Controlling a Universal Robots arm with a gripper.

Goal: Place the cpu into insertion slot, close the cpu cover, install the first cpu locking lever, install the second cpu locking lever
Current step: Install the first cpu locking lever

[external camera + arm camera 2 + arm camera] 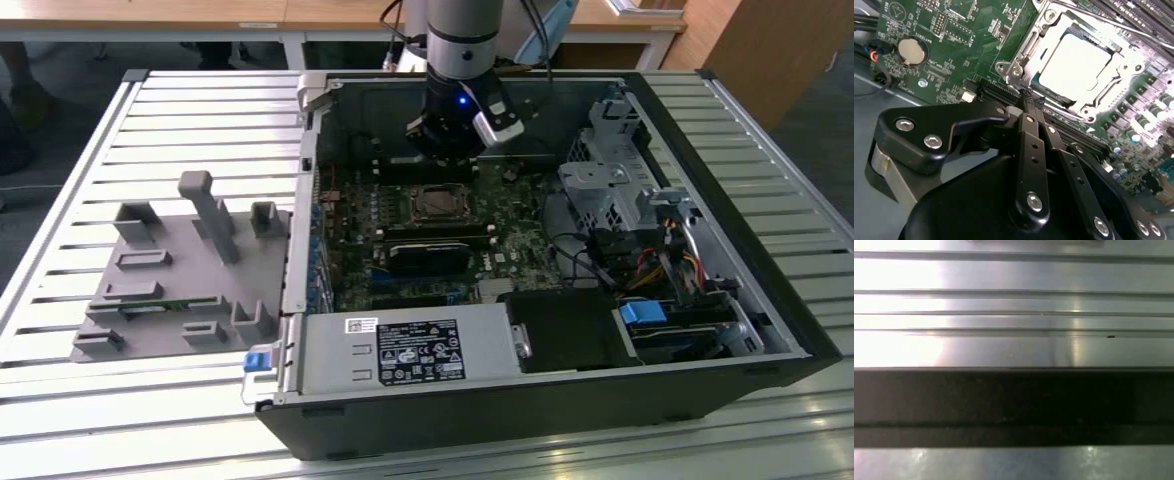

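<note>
Inside the open computer case, the cpu [1080,64] already sits in the insertion slot [1029,47] with the cpu cover [1126,67] down around it. Just beside the socket hovers the gripper [1033,100], fingers pressed together and empty; any lever push should be slow and square. Around the case lies a slatted metal table [160,110].

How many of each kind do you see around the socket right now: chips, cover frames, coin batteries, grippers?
Pale silver-beige square cpu, seated in the socket: 1
Silvery metal square cpu cover framing it: 1
Round silver coin battery on the green board: 1
Black gripper, just short of the socket: 1
Total: 4
</note>
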